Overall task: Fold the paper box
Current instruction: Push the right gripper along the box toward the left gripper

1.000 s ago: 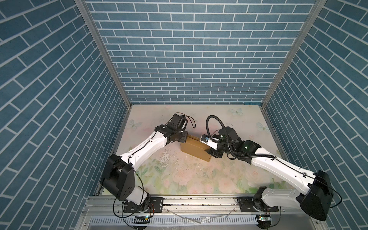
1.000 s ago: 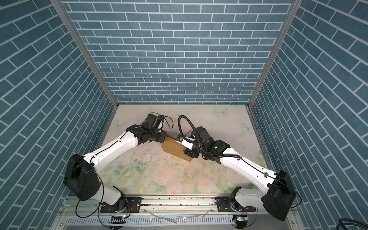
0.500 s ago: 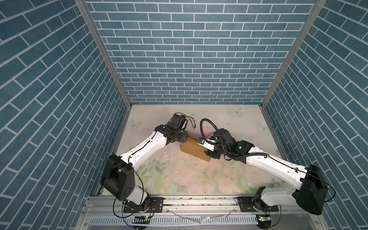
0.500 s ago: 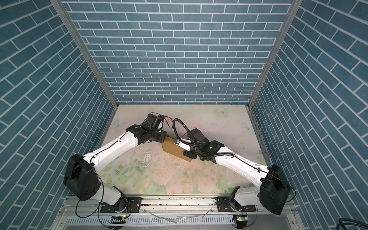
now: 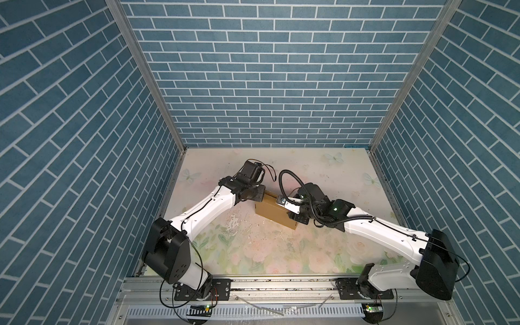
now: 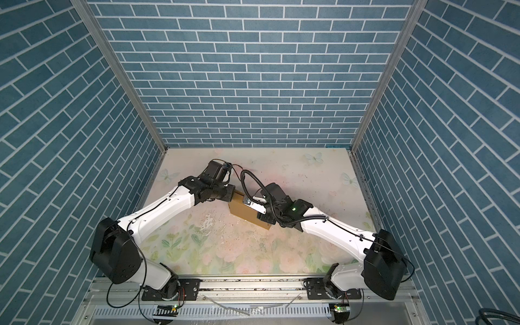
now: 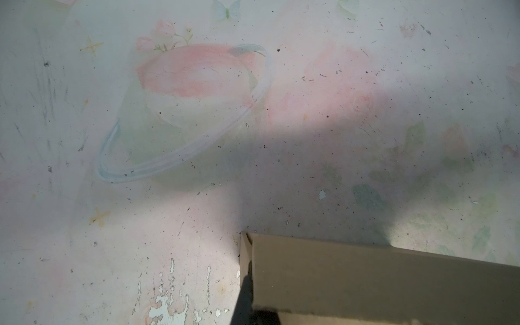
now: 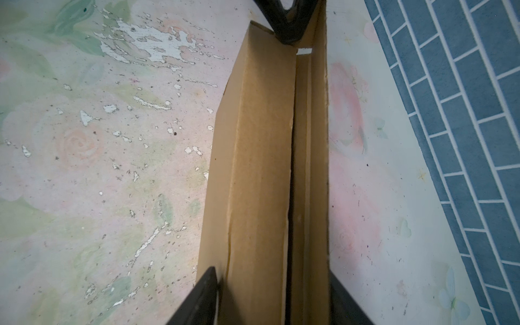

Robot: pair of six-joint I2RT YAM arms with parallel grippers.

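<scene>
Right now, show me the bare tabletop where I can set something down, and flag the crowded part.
Free table along the rear wall; also the wide front stretch between the paper box and the base rail. Crowded: the middle, where the left gripper and right gripper meet at the box.

Your plain brown corrugated cardboard box (image 8: 261, 168) looks matt and fibrous, with rough cut edges. The pastel floral table cover (image 5: 253, 253) is smooth with a dull sheen, its print scratched and flaked white in patches. The white arm shells (image 5: 208, 213) read as glossy plastic, the grey corner posts (image 5: 146, 70) as brushed metal, and the blue brick-pattern walls (image 5: 281, 84) as matt.
</scene>
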